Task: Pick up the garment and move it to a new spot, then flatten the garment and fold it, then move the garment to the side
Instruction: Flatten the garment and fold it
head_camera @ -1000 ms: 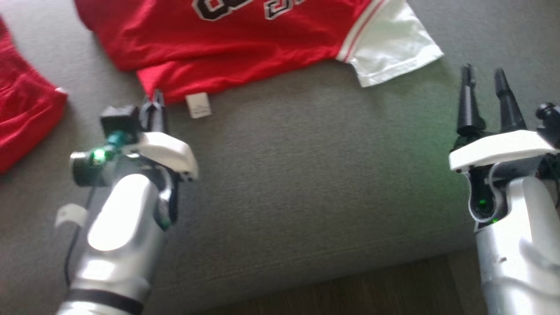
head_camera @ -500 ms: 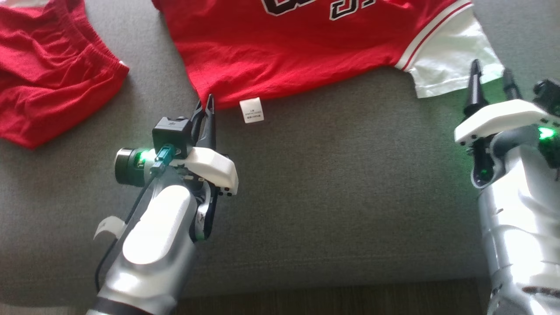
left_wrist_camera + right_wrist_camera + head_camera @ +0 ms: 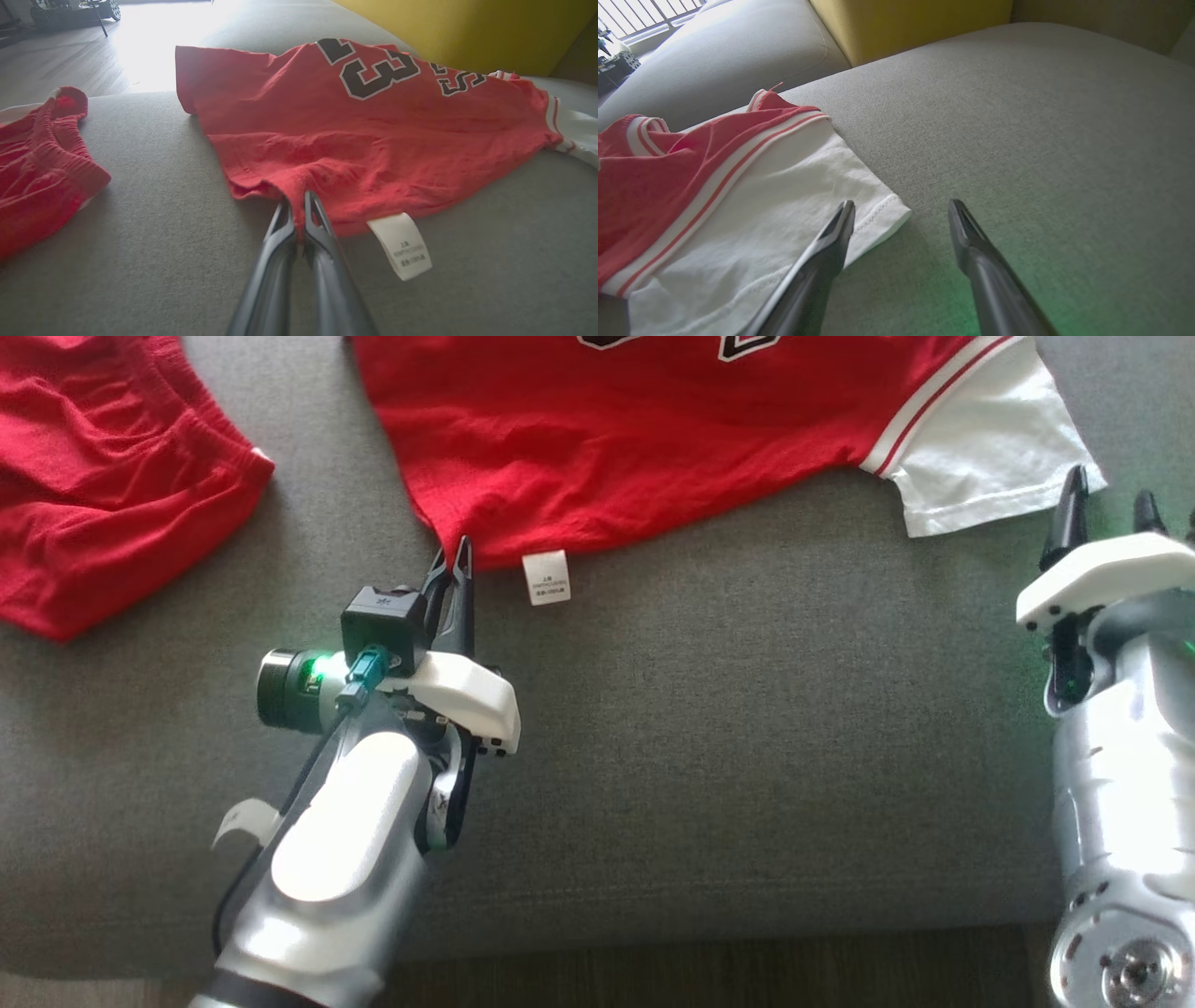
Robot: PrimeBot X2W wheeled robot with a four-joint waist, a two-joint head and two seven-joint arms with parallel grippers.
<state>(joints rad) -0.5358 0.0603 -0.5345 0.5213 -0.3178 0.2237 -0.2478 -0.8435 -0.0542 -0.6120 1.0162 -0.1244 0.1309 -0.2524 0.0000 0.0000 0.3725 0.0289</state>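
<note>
Left gripper: fingers pinched together on the near edge of the red shirt, just left of its white label. The shirt lies spread on the grey cushion ahead of both arms, long axis left to right. Right gripper: fingers apart, empty, just beside the white sleeve (likely its next hold).

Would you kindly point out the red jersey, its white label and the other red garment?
red jersey (image 3: 607, 457): head view, on the red body below the lettering.
white label (image 3: 402, 246): left wrist view, on the label's middle.
other red garment (image 3: 103, 495): head view, on its crumpled middle.
</note>
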